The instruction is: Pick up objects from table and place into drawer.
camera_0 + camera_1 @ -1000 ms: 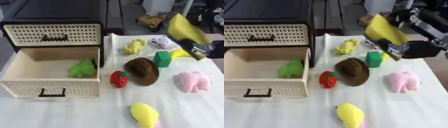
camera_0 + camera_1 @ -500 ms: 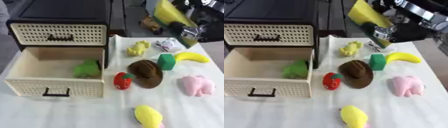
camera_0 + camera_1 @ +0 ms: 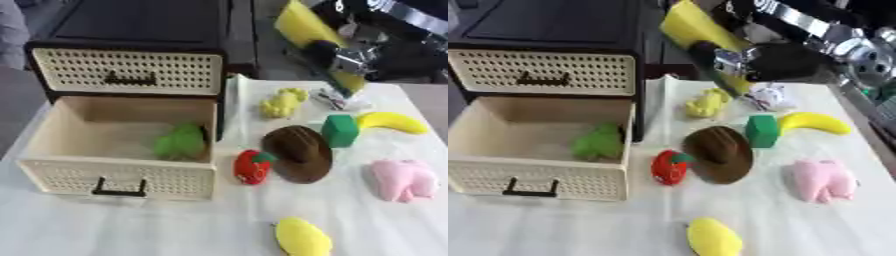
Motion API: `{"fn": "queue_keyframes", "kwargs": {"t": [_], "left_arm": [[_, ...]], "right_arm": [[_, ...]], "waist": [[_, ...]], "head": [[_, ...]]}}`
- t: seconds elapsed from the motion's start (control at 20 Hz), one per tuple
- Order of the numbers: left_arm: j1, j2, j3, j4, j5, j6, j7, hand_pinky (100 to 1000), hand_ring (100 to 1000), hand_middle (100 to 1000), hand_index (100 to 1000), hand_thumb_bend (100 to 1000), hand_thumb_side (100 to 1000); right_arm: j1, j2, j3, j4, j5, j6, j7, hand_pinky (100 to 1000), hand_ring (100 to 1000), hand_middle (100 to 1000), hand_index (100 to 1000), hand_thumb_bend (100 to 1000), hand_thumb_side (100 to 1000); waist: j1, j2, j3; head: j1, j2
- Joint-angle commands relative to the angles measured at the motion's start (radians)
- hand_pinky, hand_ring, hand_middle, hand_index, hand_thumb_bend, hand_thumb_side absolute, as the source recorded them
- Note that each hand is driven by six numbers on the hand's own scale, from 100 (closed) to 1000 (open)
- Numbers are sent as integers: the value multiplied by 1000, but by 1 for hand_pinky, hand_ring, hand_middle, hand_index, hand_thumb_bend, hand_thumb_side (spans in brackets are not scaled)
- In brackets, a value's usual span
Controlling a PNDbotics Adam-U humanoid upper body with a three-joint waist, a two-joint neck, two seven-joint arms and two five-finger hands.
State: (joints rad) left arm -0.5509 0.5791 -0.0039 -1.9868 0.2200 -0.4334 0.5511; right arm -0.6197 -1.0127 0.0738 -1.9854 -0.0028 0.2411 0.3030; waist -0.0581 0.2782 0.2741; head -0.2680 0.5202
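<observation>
My right hand [image 3: 779, 61] hangs above the table's far side, shut on a flat yellow slab [image 3: 696, 27] that tilts up to the left. Below it lie a white crinkled item [image 3: 770, 96] and a pale yellow toy [image 3: 704, 103]. The lower drawer [image 3: 114, 177] stands pulled open with a green toy [image 3: 181, 142] inside. On the cloth lie a brown hat [image 3: 299, 152], a red fruit [image 3: 251, 166], a green cube [image 3: 339, 131], a banana [image 3: 394, 121], a pink toy [image 3: 402, 179] and a yellow fruit [image 3: 303, 237]. My left hand does not show.
The black cabinet [image 3: 140, 30] holds a closed upper drawer [image 3: 127, 71] with a dark handle. The white cloth [image 3: 175, 225] covers the table. My right arm [image 3: 842, 37] crosses the upper right corner.
My right hand has carried the yellow slab up and to the left, off the banana, which now shows in full. The camera has shifted too.
</observation>
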Motion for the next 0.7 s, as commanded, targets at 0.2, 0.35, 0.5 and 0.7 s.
{"fn": "queue_keyframes", "kwargs": {"t": [0.2,0.35,0.5,0.7], "left_arm": [[-36,3,1,-13,10,-3,-8,669,721,733,769,148,969],[-42,-1,3,-13,13,-6,-7,669,722,733,769,150,970],[-50,-7,3,-13,16,-8,-7,669,722,733,769,148,970],[-61,-14,1,-13,19,-10,-10,669,722,733,769,148,969]], "right_arm": [[-59,15,2,-15,-33,47,-6,827,942,421,672,397,687],[-81,27,5,-15,-50,69,-24,828,946,418,671,407,686],[-106,41,11,-15,-52,98,-45,829,947,416,670,408,686],[-134,66,27,1,-37,131,-60,829,949,413,668,408,686]], "waist": [[-7,-3,47],[-11,4,66],[-14,12,85],[-16,21,107]], "head": [[-20,-24],[-25,-28],[-37,-32],[-54,-39]]}}
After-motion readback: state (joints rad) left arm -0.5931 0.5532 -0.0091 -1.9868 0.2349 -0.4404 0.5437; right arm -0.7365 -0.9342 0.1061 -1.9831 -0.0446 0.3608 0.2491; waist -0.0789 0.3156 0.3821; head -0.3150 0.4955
